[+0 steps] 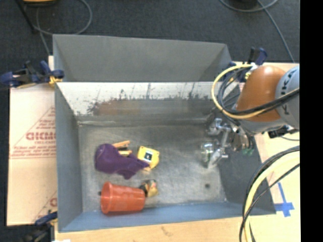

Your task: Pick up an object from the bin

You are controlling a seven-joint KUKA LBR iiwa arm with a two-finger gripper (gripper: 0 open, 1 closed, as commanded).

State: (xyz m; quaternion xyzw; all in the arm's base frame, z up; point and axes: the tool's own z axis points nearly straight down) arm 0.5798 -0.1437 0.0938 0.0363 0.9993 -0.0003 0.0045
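Leftward in view from the gripper (212,154), whose grip state cannot be told, the yellow block (148,156) lies nearest, well apart.

Lying in the front-left part of the bin (186,178): a limp purple soft toy (115,160), touching a small yellow block (148,156) with a dark square on its face. Just in front, an orange-red cup (121,198) tipped on its side, with a small brown-and-yellow piece (150,188) at its right end.
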